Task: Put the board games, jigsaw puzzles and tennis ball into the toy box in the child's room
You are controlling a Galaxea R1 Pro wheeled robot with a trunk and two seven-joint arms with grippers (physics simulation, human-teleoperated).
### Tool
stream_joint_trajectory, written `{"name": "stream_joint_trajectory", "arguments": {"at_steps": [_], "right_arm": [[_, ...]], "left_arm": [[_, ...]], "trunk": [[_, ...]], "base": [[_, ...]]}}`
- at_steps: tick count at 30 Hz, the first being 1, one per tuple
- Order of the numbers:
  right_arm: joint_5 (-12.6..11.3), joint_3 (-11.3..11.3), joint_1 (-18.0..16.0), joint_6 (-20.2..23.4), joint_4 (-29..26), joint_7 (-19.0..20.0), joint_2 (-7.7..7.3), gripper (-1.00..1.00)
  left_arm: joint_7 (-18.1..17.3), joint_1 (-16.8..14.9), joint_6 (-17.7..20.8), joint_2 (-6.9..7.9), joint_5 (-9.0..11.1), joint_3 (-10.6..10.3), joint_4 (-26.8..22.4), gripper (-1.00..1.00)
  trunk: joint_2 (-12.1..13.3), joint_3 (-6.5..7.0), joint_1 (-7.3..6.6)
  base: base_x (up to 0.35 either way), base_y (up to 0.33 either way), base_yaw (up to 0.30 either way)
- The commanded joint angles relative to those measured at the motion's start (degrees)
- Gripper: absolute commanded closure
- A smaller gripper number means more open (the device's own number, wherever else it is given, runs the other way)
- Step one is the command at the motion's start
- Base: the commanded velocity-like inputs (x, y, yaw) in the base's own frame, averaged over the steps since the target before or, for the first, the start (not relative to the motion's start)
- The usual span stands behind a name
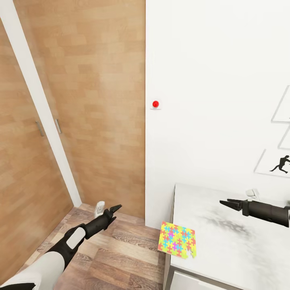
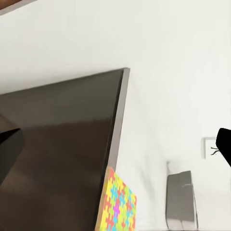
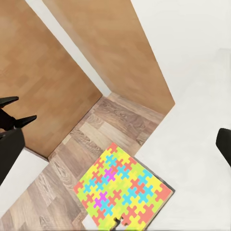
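Observation:
One jigsaw puzzle (image 1: 177, 240), a flat square of bright interlocking pieces, lies on the corner of the light grey table (image 1: 225, 241) and hangs over its left edge. The right wrist view has this jigsaw puzzle (image 3: 124, 188) just below the fingers. My right gripper (image 1: 225, 202) hovers open over the tabletop, to the right of and beyond the puzzle, holding nothing. My left gripper (image 1: 114, 211) is open and empty above the wood floor, left of the table. From the left wrist I see the puzzle (image 2: 118, 204) sticking out past the table's dark side (image 2: 57, 159).
Wooden wardrobe doors (image 1: 80, 100) fill the left; a white wall with a red knob (image 1: 155, 104) rises behind the table. A baseball-player picture (image 1: 280, 164) hangs at the right. A grey upright object (image 2: 182, 198) stands on the table by the wall. Wood floor (image 1: 121, 249) lies beside the table.

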Motion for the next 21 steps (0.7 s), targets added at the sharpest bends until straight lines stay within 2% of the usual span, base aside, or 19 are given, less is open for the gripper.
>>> {"name": "stream_joint_trajectory", "arguments": {"at_steps": [1,6,11,16,18,21], "right_arm": [[-0.26,-0.01,-0.05,0.38,0.0,0.04,-0.01,-1.0],[-0.21,-0.07,0.36,1.07,-0.41,0.03,0.23,-1.0],[-0.18,-0.08,0.66,2.49,-0.8,0.01,0.45,-1.0],[-0.17,-0.13,0.76,3.42,-0.96,-0.01,0.51,-1.0],[-0.17,-0.14,0.78,3.58,-1.01,-0.03,0.52,-1.0],[-0.16,-0.15,0.81,3.81,-1.07,-0.05,0.52,-1.0]], "left_arm": [[0.22,-0.05,0.5,-0.01,0.21,0.18,0.0,-1.0],[1.65,-0.19,0.59,-0.83,-0.44,-0.55,-0.59,-1.0],[3.25,-0.3,0.56,-1.59,-2.06,-2.2,-1.66,-1.0],[3.9,-0.33,0.8,-1.91,-3.56,-3.82,-3.03,-1.0],[4.03,-0.32,0.87,-1.96,-3.74,-4.84,-3.94,-1.0],[4.24,-0.31,0.98,-2.03,-3.99,-5.2,-4.93,-1.0]], "trunk": [[-0.13,-0.13,0.04],[-0.13,-0.13,0.04],[-0.13,-0.13,0.04],[-0.13,-0.13,0.04],[-0.13,-0.13,0.04],[-0.13,-0.13,0.04]], "base": [[0.0,0.0,0.0],[0.0,0.0,0.0],[0.0,0.0,0.0],[0.0,0.0,0.0],[0.0,0.0,0.0],[0.0,0.0,0.0]]}}
